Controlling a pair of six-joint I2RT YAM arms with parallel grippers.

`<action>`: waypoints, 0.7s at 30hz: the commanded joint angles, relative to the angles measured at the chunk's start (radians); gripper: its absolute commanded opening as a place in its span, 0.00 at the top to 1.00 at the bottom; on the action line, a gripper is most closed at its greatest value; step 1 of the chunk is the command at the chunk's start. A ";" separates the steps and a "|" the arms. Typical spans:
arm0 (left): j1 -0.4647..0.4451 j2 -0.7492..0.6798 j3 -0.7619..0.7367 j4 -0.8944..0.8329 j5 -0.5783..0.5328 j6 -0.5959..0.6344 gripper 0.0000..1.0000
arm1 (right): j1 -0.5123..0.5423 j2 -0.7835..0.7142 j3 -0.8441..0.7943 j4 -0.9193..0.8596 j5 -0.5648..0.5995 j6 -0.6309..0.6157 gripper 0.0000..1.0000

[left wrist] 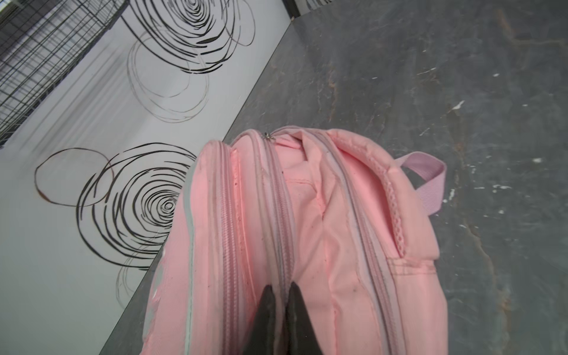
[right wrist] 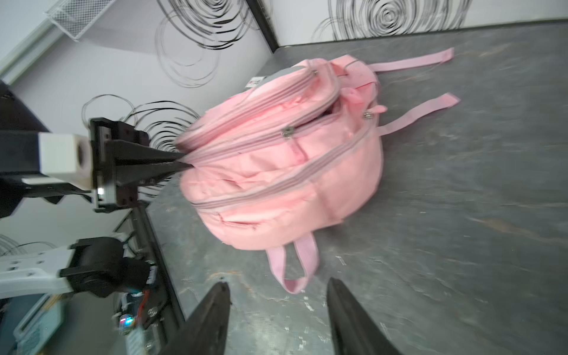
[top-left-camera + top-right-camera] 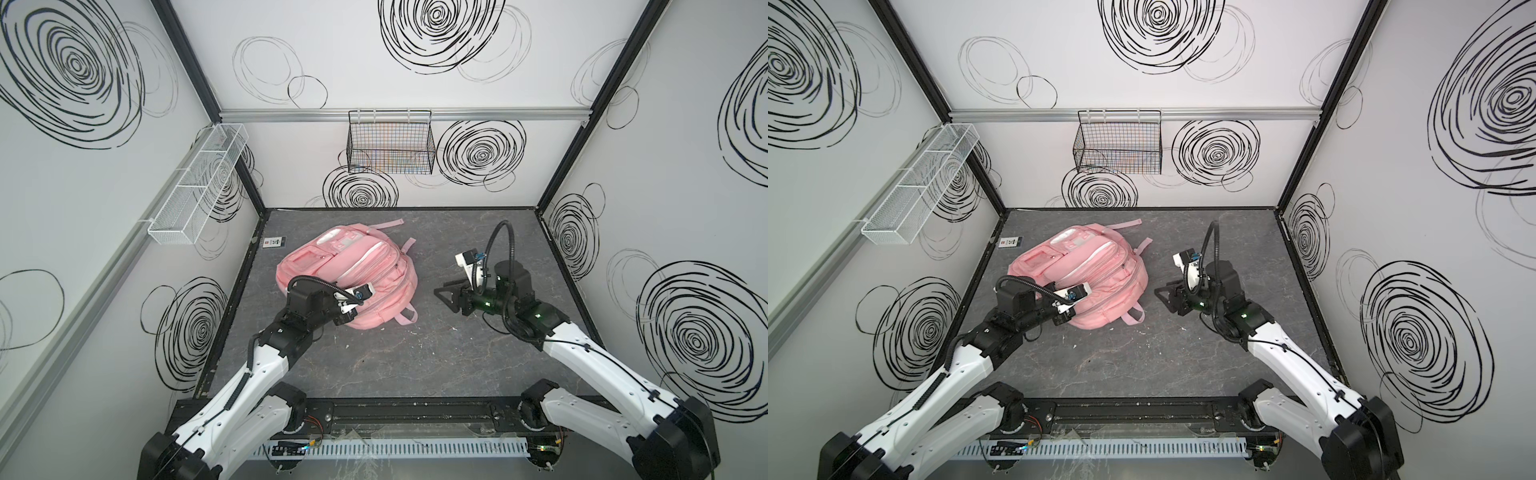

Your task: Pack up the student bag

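bench: dark grey, marbled, scuffed with pale flecks; it carries the student bag.
student bag: pink backpack lying front-up on the bench, left of the middle and toward the far side; one zipped compartment gapes and shows pink lining; straps trail from it toward the far wall and the near side.
black wire basket: hung on the far wall, above and beyond the student bag.
white mesh basket: long, divided, on the left wall, above and left of the student bag.
left gripper: closed, pinching the zip band on the student bag's near end; also seen from the right wrist.
right gripper: jaws apart and holding nothing, to the right of the student bag, clear of it.
card: small, white, flat on the bench just beyond the student bag's left far side; a red mark and black marks, too small to read.
patch: white label on the student bag's front, red print, blurred and unreadable.
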 commanded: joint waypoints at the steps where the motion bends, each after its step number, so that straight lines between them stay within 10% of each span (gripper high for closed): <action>1: -0.021 -0.063 0.020 0.125 0.213 0.059 1.00 | -0.002 0.087 -0.014 0.294 -0.093 -0.020 0.38; 21: -0.046 -0.070 0.016 0.188 0.381 -0.010 1.00 | 0.107 0.423 0.063 0.328 0.122 -0.320 0.48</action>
